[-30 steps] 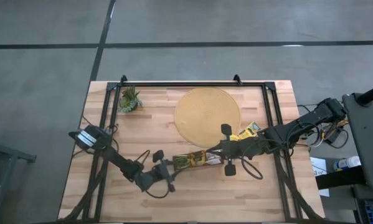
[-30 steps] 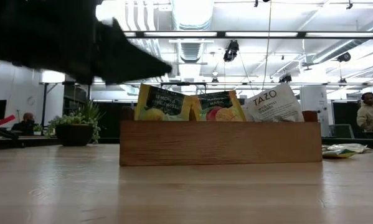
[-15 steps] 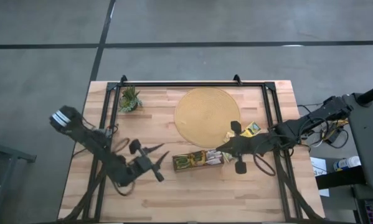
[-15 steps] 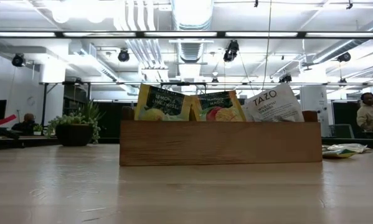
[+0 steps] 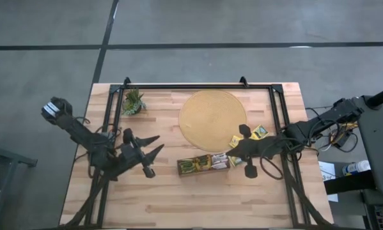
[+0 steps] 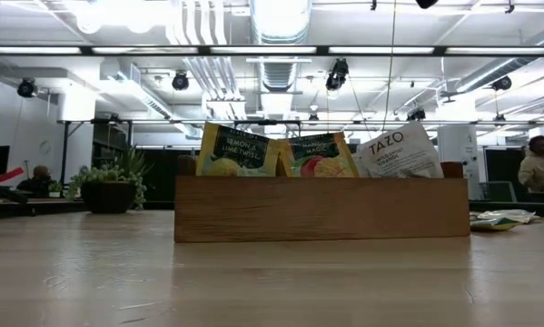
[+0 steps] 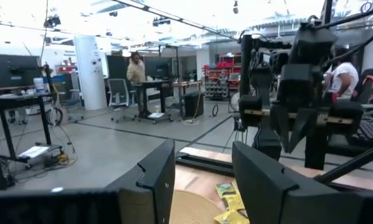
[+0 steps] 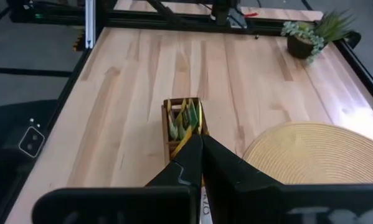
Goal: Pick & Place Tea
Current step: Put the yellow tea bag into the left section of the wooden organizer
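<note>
Left gripper (image 7: pixel 202 186): its two dark fingers (image 7: pixel 152 177) fill the foreground, jaws apart, a clear gap between them. Through the gap: the edge of a round woven mat (image 7: pixel 189 211) on the pale wood bench (image 7: pixel 192 177), with yellow tea sachets (image 7: pixel 228 198) lying just beside the mat. A dark frame rail (image 7: pixel 205 160) runs along the bench's far edge. The other arm (image 7: pixel 301 93) rises beyond the bench, dark and blocky. Room behind: a white pillar (image 7: pixel 89 71), desks, an office chair (image 7: pixel 119 96), and a person (image 7: pixel 136 71) standing at a desk; another person (image 7: pixel 345 74) partly hidden behind the arm.
</note>
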`<state>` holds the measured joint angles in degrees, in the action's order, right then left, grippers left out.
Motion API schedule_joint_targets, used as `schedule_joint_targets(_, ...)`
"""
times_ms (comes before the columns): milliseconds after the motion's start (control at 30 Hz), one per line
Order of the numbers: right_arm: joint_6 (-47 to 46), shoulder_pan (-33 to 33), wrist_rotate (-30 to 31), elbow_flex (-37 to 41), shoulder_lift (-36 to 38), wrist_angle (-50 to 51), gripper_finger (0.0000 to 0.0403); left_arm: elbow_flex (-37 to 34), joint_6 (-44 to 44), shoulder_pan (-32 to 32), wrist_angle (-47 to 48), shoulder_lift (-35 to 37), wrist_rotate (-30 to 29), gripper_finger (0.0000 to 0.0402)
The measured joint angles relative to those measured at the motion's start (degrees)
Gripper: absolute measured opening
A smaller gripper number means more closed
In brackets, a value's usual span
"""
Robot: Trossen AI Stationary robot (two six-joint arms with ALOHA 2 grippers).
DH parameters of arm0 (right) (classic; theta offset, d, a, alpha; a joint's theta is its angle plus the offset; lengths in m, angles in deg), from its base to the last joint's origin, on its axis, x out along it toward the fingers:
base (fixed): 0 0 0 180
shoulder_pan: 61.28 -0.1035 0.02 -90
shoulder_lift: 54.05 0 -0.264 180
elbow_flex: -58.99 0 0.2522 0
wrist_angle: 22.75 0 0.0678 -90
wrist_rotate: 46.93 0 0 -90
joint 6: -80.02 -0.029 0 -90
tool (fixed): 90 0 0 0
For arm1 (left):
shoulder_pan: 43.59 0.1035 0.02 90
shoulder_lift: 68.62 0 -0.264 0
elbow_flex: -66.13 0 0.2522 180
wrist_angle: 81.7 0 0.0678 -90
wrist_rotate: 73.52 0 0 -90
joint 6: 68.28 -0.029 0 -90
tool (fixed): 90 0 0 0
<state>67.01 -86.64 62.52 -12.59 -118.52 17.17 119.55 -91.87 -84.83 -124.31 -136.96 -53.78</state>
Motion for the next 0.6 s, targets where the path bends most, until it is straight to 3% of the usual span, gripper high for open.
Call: schedule_joint_targets(600, 0.1, 0.2, 0.0, 0.0, -1.7, -3.2, 0.0009, -2.6, 1.0, 1.3, 0.0, -0.1, -0.1, 0.0153)
